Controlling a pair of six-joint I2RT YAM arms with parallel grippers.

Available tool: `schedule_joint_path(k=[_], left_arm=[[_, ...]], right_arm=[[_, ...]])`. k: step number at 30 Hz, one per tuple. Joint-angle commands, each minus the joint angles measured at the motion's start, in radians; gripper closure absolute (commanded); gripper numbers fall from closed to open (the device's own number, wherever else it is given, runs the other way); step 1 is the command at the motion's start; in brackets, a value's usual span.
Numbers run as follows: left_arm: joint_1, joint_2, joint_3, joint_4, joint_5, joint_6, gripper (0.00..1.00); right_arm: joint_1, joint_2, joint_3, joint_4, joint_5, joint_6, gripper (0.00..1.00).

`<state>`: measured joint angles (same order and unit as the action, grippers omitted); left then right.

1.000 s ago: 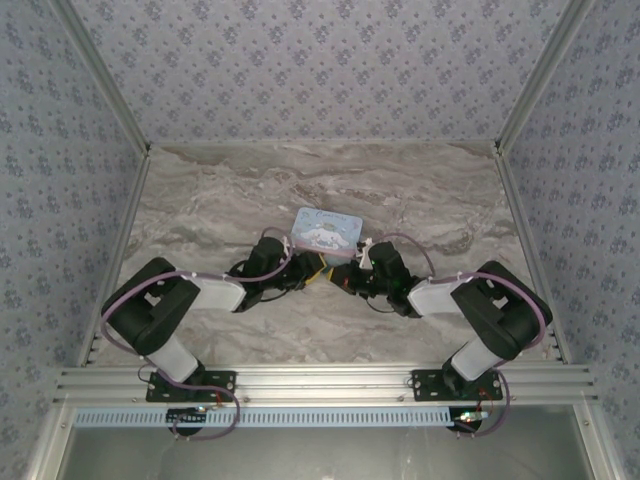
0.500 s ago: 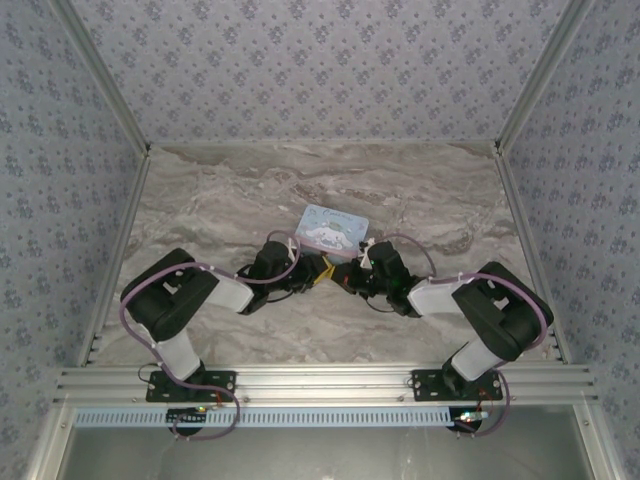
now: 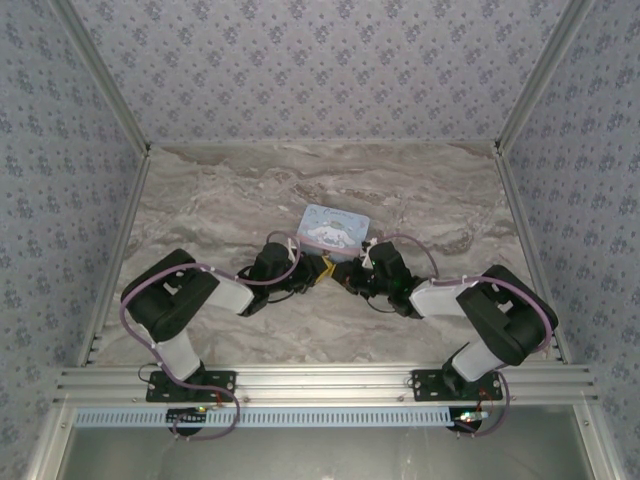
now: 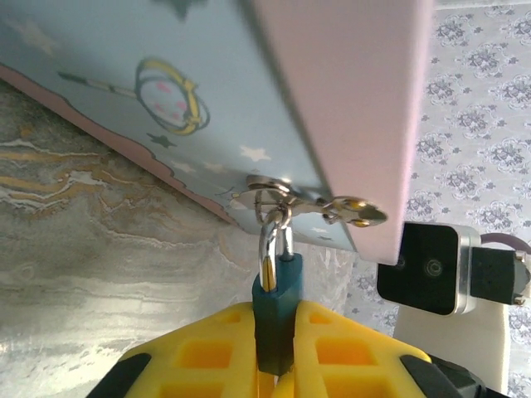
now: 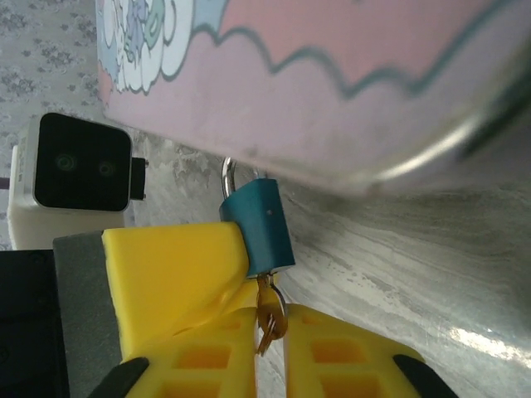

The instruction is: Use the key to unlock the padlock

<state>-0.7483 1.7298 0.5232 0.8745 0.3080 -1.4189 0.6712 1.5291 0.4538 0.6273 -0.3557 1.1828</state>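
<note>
At tin hasp | padlock shackle twd tin, L hand clenching it | R hand at key, grip unclear

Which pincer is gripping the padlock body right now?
The left pincer: its fingers clamp the teal padlock. The right pincer has the brass key between its fingers.
</note>
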Motion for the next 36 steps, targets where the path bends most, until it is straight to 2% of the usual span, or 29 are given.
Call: schedule_joint_path(k=[1,6,9,14,19,25,29,31,36], left_arm=[[-0.008,-0.021,-0.004,-0.023,-0.025,0.018,0.98],[-0.009,-0.024,-0.002,-0.027,-0.026,0.021,0.99],[-0.009,-0.026,-0.001,-0.032,-0.027,0.023,1.00],[-0.009,-0.031,0.002,-0.037,-0.026,0.023,1.00],[-0.009,-0.037,0.006,-0.042,-0.025,0.024,1.00],[-0.009,-0.046,0.012,-0.061,-0.024,0.028,1.00],[-0.009,-0.051,0.023,-0.073,-0.013,0.031,1.00],[-0.010,-0.053,0.030,-0.079,-0.009,0.031,1.00],[-0.011,-0.052,0.047,-0.090,-0.007,0.028,1.00]], right_arm=[[0.006,-0.036,-0.005,0.018,-0.002,-0.025,0.74],[0.007,-0.066,-0.013,-0.076,0.025,-0.099,0.68],[0.010,-0.137,-0.008,-0.224,0.089,-0.186,0.61],[0.012,-0.285,0.025,-0.504,0.219,-0.409,0.49],[0.028,-0.431,0.046,-0.635,0.336,-0.615,0.40],[0.117,-0.539,0.081,-0.675,0.471,-0.860,0.20],[0.211,-0.592,0.073,-0.650,0.636,-1.025,0.06],[0.264,-0.606,0.057,-0.615,0.716,-1.122,0.04],[0.369,-0.579,-0.007,-0.493,0.859,-1.403,0.06]])
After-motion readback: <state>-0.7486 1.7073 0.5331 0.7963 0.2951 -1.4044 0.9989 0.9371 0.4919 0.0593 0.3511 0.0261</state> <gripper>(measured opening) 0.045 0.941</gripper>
